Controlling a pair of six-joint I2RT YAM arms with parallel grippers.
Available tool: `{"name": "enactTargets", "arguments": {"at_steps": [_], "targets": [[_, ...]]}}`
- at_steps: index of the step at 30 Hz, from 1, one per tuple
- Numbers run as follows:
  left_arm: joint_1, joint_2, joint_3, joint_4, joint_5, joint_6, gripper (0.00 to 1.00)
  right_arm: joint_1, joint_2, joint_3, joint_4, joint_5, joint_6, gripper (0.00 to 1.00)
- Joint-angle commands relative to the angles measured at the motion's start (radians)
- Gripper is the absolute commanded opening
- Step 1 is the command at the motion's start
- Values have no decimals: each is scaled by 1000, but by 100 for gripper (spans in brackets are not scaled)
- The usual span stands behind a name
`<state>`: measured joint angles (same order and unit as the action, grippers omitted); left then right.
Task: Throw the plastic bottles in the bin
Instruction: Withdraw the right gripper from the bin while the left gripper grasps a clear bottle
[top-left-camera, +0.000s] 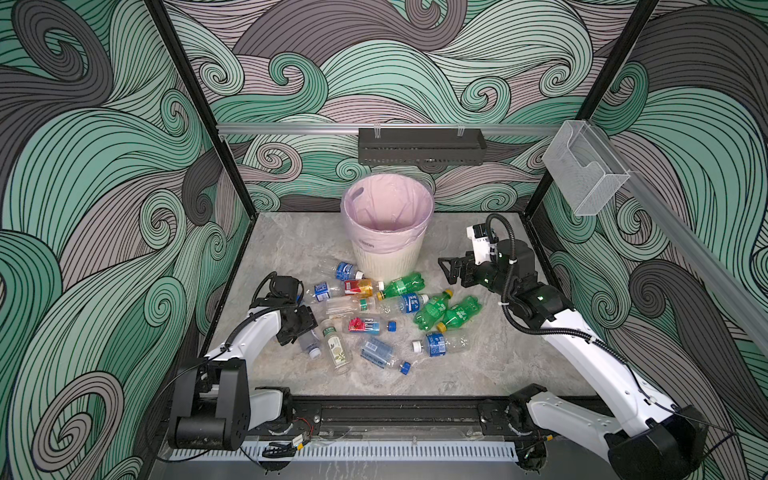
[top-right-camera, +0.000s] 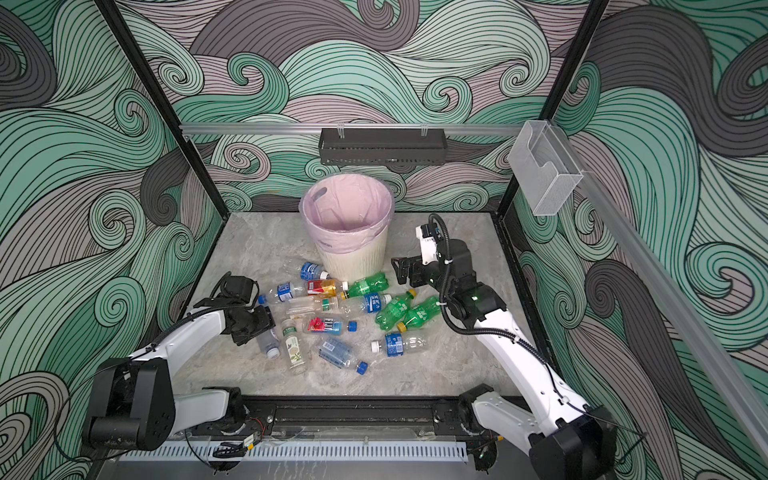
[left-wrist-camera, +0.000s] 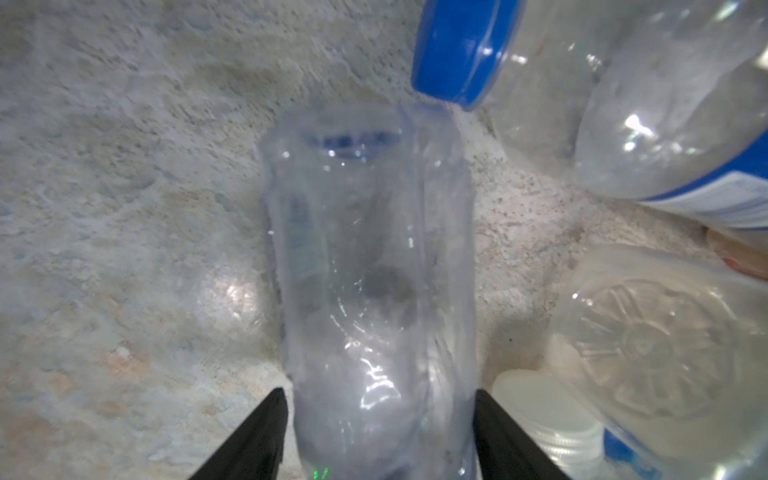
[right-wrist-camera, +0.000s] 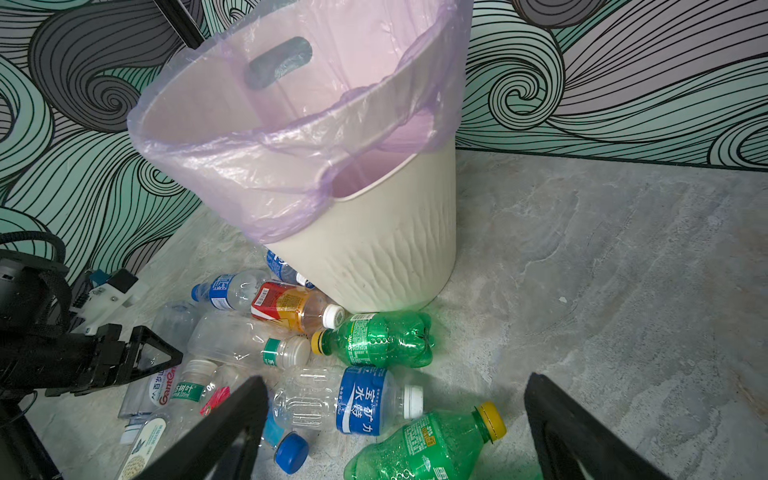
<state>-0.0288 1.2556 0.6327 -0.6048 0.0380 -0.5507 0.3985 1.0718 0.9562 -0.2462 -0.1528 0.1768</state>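
Left jaws flank a clear bottle (left-wrist-camera: 370, 291), grip uncertain; right jaws wide, empty, near the bin (top-left-camera: 390, 257).

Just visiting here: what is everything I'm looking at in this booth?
Bin: one, cream, pink-lined, table's back centre.
Green bottles: three, green with yellow caps, lying before the bin.
Other bottles: about ten, clear with blue, red or green labels, same pile.
Table: one, grey marbled, under everything.
Rack: one, black, back rail.
Box: one, silver-grey mesh, right-hand rail.
Left pincer: one, black, flanking a clear bottle at the pile's left.
Right pincer: one, black, open, raised right of the bin.
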Motion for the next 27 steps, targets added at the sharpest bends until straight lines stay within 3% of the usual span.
{"name": "enactTargets", "arguments": {"at_steps": [1,6,11,18,27], "targets": [[-6,10,-7,17,7,1,67,-9,2,-20,41,15,18,97],[-6,23,3,4,0,-7,54,-14,0,-42,47,18,18,97],[-6,-42,28,-31,-13,-15,49,-25,0,-63,45,23,17,97],[-5,-200,117,-144,-82,10,49,-34,0,-79,47,35,15,96],[-5,-340,192,-194,-64,101,49,-33,0,-81,43,32,8,96]]}}
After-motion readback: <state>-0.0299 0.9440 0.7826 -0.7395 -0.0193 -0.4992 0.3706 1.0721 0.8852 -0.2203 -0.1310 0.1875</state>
